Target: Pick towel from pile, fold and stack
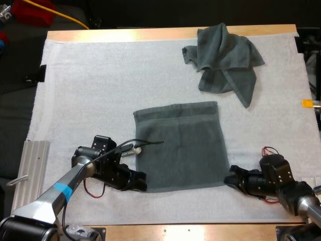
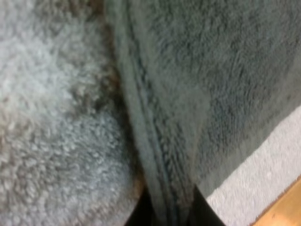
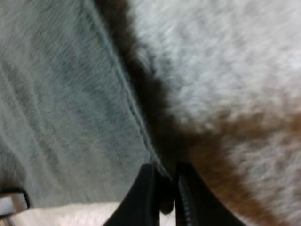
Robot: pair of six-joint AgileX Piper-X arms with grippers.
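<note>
My left gripper and right gripper each pinch a near corner of the spread towel; the right's thin bite may slip.

flat towel: 2 near corners hid in jaws | crumpled towel: underside hid by folds

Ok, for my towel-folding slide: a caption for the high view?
Left gripper and right gripper pinch near corners of the flat towel on the white mat; crumpled towel lies beyond.
</note>
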